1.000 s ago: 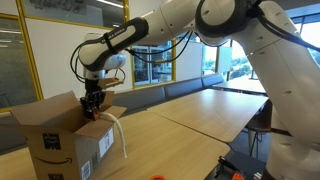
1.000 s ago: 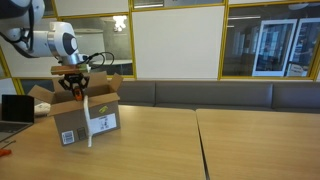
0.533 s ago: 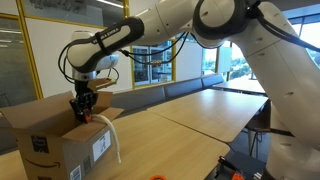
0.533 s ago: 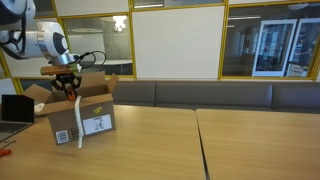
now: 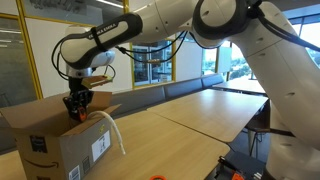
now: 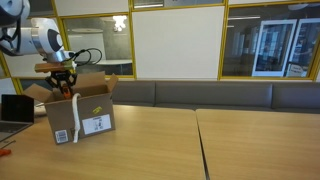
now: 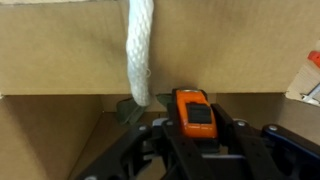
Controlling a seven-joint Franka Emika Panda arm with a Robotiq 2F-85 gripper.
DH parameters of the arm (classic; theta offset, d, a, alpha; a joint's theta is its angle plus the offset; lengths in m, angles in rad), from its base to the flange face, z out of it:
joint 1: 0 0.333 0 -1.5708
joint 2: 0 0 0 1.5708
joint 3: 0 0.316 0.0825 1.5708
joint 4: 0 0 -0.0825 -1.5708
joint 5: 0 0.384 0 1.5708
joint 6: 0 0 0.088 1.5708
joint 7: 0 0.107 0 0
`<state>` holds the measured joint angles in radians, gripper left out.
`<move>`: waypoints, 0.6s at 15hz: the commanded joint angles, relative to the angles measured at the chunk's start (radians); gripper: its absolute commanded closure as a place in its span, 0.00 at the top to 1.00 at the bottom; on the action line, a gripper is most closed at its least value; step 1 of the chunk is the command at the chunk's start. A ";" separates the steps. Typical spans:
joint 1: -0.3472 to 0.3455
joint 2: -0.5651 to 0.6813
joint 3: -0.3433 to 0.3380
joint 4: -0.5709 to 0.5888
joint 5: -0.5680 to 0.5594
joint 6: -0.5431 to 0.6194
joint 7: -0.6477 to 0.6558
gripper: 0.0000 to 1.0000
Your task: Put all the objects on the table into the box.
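The brown cardboard box (image 5: 50, 142) stands open on the light wood table (image 5: 190, 125) and shows in both exterior views (image 6: 95, 122). My gripper (image 5: 78, 108) hangs just over the box's opening (image 6: 65, 90), shut on a small orange block. A long white rope (image 5: 115, 135) arcs out of the box and hangs down its side (image 6: 76, 126). In the wrist view the rope (image 7: 140, 50) runs down to the left finger of my gripper (image 7: 190, 140). The small orange block with a dark window (image 7: 194, 112) sits between the fingers. Cardboard walls lie behind.
A dark laptop (image 6: 14, 108) stands on the table beside the box. A tiny orange item (image 5: 157, 177) lies near the table's front edge. A grey bench (image 6: 220, 95) runs along the glass wall behind. The table (image 6: 200, 150) has a seam down its middle.
My gripper has moved across the box's opening towards its far side, carrying the orange block along. The rope's hanging end has moved left across the box's front.
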<state>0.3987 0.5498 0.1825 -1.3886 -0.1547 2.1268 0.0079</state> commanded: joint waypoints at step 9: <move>0.025 0.180 -0.002 0.236 0.001 -0.039 -0.004 0.15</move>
<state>0.4047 0.6407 0.1838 -1.2799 -0.1540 2.1186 0.0032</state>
